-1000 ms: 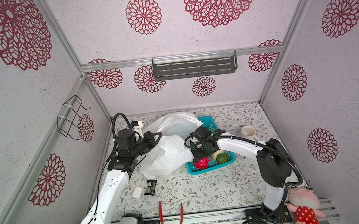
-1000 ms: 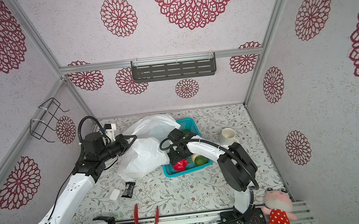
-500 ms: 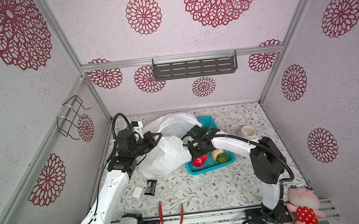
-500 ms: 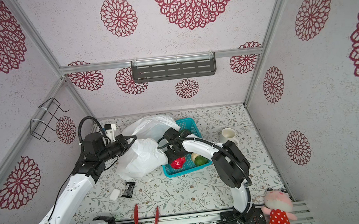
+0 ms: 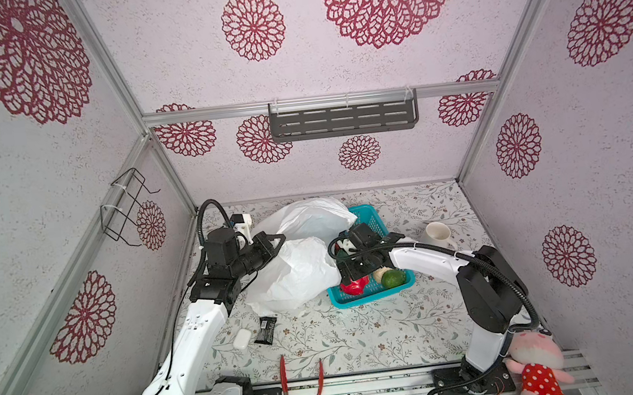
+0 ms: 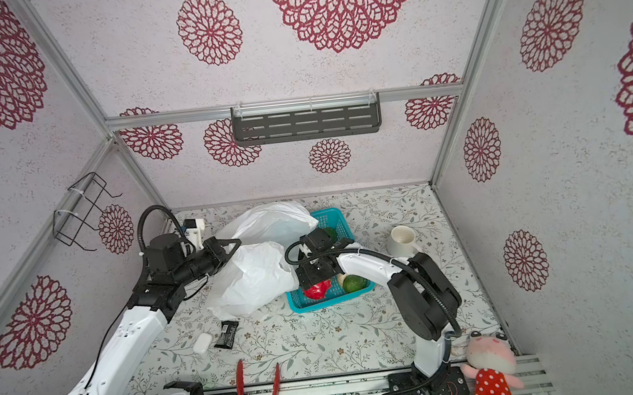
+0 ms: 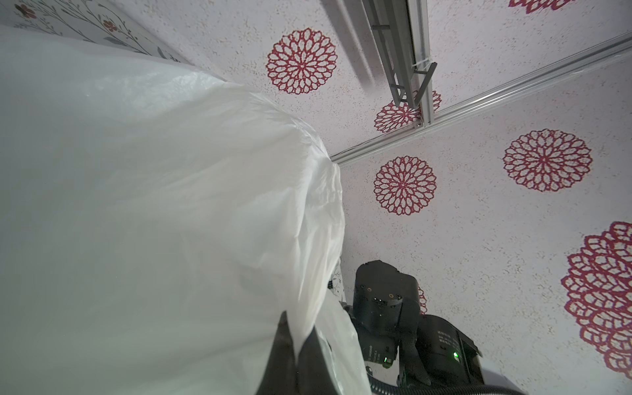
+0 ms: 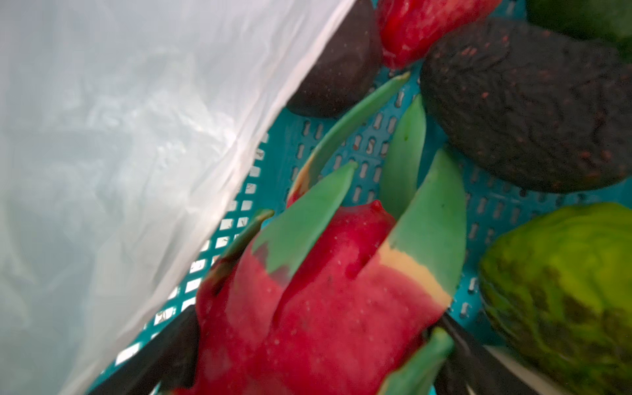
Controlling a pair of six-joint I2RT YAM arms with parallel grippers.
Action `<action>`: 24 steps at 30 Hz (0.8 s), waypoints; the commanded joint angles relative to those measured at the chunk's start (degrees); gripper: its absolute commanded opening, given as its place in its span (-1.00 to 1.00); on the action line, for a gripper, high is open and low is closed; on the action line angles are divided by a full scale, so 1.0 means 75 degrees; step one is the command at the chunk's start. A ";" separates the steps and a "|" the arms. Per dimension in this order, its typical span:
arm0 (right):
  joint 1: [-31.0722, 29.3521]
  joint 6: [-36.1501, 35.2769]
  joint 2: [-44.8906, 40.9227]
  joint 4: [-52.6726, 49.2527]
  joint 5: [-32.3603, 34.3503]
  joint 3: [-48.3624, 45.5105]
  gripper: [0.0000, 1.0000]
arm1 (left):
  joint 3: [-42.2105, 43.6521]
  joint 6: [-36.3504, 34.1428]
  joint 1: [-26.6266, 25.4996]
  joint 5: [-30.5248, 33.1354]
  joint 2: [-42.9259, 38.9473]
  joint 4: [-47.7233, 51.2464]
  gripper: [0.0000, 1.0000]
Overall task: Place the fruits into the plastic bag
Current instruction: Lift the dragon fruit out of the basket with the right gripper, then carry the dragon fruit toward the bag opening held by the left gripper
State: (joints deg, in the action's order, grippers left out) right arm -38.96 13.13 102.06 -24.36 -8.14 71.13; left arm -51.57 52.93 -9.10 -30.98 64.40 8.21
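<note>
The plastic bag (image 5: 294, 273) is seen heaped on the floral tabletop (image 5: 361, 334) in both top views, just left of the teal basket (image 5: 371, 298), with its film draped over the basket's left rim. The left tool (image 5: 277, 238) is found at the bag's upper edge, and the left wrist view settles it: the jaws are pressed together on a fold of the film, which is held raised above the tabletop. Over at the basket, the right tool (image 8: 318, 349) is pointed down into the near left corner, where the red-pink spiky fruit (image 8: 325, 301) lies. The fruit is straddled, jaws spread wide, one dark finger (image 8: 164, 355) on each side; whether it is actually squeezed cannot be told. A green fruit (image 8: 564, 294) is lodged beside it, and a cream fruit (image 5: 380, 274) is tucked against that. Two dark brown fruits (image 8: 530, 113) and a red fruit (image 8: 417, 27) are packed further in. A white mug (image 5: 437, 234) is stood on the tabletop to the right of the basket.
</note>
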 commanded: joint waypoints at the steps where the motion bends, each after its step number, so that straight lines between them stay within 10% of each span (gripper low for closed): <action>1: 0.0308 0.0057 -0.0290 -0.0250 -0.0629 -0.0452 -1.00 | 0.0044 -0.0071 0.0035 -0.0041 -0.0020 -0.0136 -1.00; 24: 0.1446 0.0287 -0.3274 0.0389 -0.2275 -0.0382 -1.00 | -0.0026 -0.0014 0.0030 -0.0258 0.0202 -0.0453 -1.00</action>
State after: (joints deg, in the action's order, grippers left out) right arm -27.77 16.14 79.02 -22.20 -20.47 65.60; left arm -51.57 52.97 -9.10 -32.03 65.67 6.94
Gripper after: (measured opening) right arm 0.945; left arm 0.042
